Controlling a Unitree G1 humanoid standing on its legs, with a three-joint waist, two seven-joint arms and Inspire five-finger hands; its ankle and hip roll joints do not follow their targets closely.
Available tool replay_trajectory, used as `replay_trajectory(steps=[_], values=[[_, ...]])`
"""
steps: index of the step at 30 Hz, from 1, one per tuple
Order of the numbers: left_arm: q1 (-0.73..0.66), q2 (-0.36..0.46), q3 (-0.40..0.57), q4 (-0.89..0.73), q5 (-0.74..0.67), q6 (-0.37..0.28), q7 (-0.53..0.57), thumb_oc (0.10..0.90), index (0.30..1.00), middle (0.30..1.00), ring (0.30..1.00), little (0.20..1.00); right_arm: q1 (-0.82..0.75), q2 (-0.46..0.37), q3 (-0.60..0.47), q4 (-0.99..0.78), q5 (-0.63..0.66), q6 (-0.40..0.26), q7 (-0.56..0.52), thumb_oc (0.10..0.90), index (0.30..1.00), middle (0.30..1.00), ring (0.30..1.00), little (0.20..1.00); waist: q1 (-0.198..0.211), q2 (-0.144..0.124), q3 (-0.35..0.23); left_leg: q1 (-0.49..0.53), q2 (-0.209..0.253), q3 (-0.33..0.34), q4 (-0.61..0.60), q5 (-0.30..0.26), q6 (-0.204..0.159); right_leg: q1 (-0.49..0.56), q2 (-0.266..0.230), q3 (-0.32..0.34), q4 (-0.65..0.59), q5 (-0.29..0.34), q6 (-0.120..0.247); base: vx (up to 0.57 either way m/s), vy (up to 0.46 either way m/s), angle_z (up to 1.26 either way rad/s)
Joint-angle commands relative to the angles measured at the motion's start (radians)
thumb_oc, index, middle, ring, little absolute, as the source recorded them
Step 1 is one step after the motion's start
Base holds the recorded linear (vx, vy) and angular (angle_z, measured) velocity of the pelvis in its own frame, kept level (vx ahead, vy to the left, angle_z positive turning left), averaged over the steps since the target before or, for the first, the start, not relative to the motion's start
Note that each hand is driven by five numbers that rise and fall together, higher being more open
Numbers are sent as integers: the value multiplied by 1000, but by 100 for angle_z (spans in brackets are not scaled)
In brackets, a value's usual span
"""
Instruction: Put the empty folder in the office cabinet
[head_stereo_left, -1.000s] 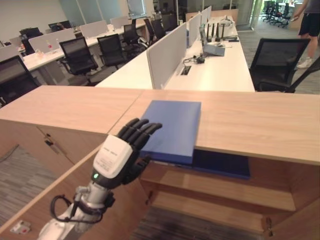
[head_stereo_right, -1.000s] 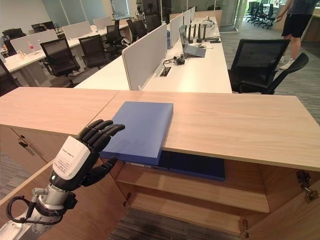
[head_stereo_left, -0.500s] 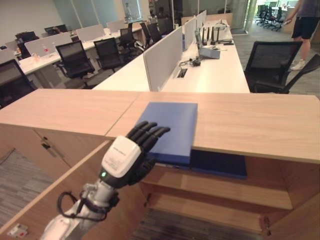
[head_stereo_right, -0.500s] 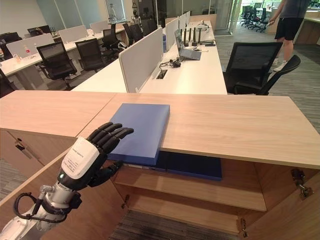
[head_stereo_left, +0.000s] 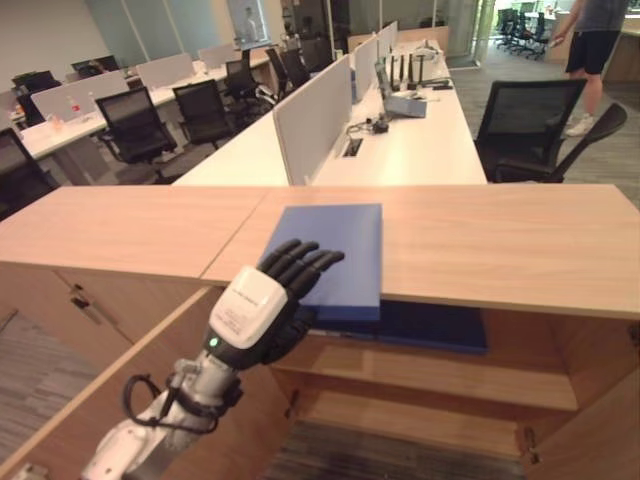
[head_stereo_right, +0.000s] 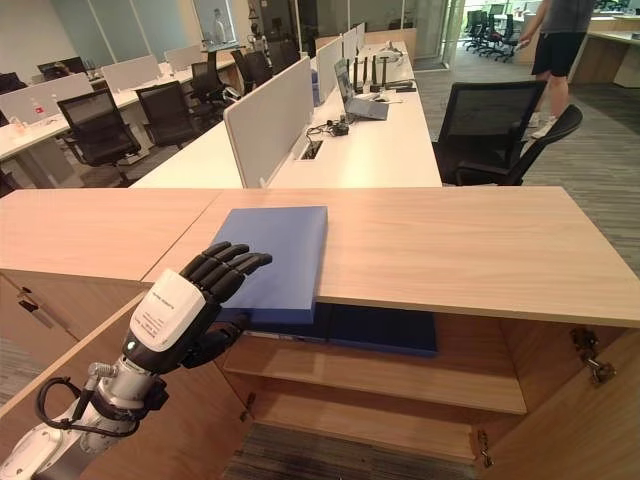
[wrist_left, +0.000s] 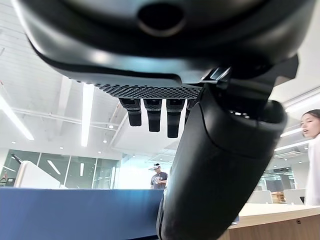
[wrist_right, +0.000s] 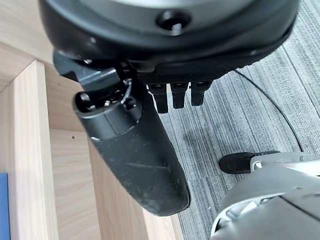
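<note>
The blue folder (head_stereo_left: 334, 257) lies in mid-frame on the cabinet (head_stereo_left: 520, 240) top, its near edge overhanging the open shelf (head_stereo_right: 400, 372). The left robot hand (head_stereo_left: 268, 305), fingers spread and holding nothing, hovers at that near corner. It should probably close thumb under and fingers over the overhang before lowering the folder level onto the shelf; the right robot hand (wrist_right: 135, 145) hangs slack over the floor.

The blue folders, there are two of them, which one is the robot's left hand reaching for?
The lighter blue folder lying on the cabinet top, its near edge overhanging. The left hand is at that edge; the darker folder lies inside on the shelf below.
</note>
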Motion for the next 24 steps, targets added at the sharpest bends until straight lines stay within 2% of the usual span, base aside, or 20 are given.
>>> replay_trajectory(steps=[1, 24], values=[[-128, 29, 25, -30, -48, 9, 33, 800, 900, 900, 900, 900, -83, 11, -32, 7, 29, -56, -7, 800, 900, 900, 900, 900, -5, -39, 5, -3, 61, 58, 9, 65, -73, 15, -39, 70, 70, -129, 41, 0, 0, 0], [-142, 18, -30, 45, -19, 27, -1, 800, 900, 900, 900, 900, -89, 15, -32, 18, 36, -55, 1, 800, 900, 900, 900, 900, -12, -46, 5, 2, 62, 69, 8, 58, -71, 27, -40, 74, 58, -126, 42, 1, 0, 0]])
